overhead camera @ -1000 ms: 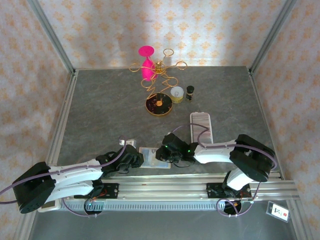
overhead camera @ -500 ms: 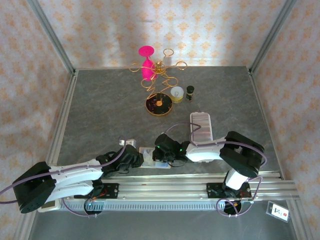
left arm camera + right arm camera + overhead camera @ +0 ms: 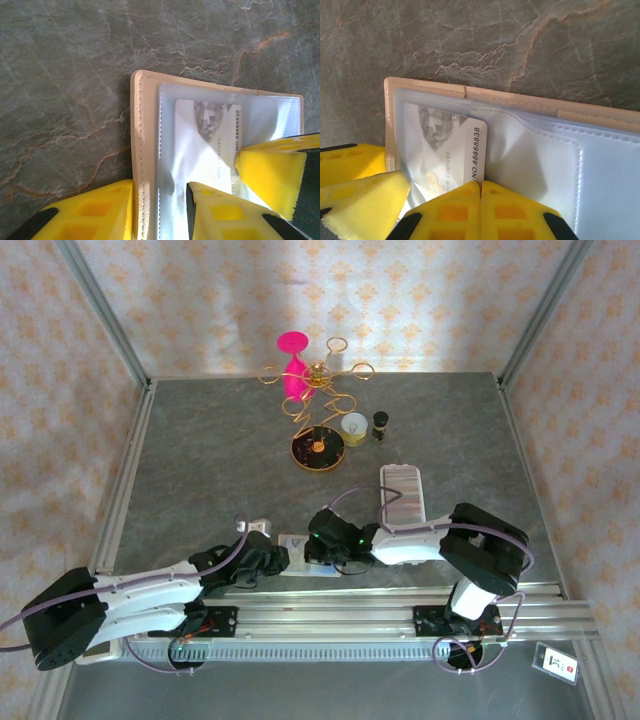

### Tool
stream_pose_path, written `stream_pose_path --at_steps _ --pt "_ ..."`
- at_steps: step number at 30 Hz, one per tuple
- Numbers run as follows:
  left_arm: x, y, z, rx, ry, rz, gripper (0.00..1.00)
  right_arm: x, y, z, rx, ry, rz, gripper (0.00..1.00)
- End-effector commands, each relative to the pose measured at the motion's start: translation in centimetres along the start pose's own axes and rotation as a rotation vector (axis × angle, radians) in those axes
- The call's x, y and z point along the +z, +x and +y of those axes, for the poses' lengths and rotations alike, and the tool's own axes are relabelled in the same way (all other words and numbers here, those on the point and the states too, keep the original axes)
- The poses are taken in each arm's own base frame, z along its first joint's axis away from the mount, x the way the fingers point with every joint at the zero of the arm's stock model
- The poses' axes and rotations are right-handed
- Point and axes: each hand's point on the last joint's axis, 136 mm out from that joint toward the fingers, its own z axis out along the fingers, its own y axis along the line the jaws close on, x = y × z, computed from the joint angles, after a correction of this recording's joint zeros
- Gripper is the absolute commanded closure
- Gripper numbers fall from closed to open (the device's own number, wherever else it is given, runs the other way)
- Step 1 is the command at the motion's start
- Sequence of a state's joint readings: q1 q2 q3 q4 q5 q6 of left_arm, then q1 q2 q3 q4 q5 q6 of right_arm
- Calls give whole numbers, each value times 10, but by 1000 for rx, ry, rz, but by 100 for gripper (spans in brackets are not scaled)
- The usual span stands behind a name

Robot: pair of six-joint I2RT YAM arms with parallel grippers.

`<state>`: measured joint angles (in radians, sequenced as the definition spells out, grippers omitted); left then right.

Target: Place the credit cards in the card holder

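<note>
Holder (image 3: 144, 150) open flat at counter (image 3: 200, 460) near edge, card (image 3: 445, 145) partly in its clear sleeve. Left end effector (image 3: 160, 186) narrowly spread, straddling holder edge. Right end effector (image 3: 481, 185) pressed together, tip at card. Tray (image 3: 402, 492) just behind; wire stand (image 3: 318, 410), cup (image 3: 354, 426) near far edge.

Soft, even light fills the overhead view, with a brighter patch on the back wall (image 3: 300, 290) and faint shadows under the arms. In both wrist views the marbled tabletop (image 3: 75, 75) beyond the fingers (image 3: 85, 212) is crisp. The yellow fingers themselves look slightly soft, and milky glare covers the card holder (image 3: 142, 125) sleeve between them.
</note>
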<state>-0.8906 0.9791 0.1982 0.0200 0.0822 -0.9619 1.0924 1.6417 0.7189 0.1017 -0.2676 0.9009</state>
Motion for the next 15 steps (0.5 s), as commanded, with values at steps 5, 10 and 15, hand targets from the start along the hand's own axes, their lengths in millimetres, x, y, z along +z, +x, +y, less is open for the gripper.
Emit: stream_pose_path --at_steps 5,10,15 --pt "3 17 6 -8 8 67 66 -4 0 0 4 -10 -19 96" --pt "5 19 0 -5 37 82 66 1 2 12 -8 -47 3 96" --pt "6 22 -1 -10 51 91 67 6 3 22 -21 -65 13 96"
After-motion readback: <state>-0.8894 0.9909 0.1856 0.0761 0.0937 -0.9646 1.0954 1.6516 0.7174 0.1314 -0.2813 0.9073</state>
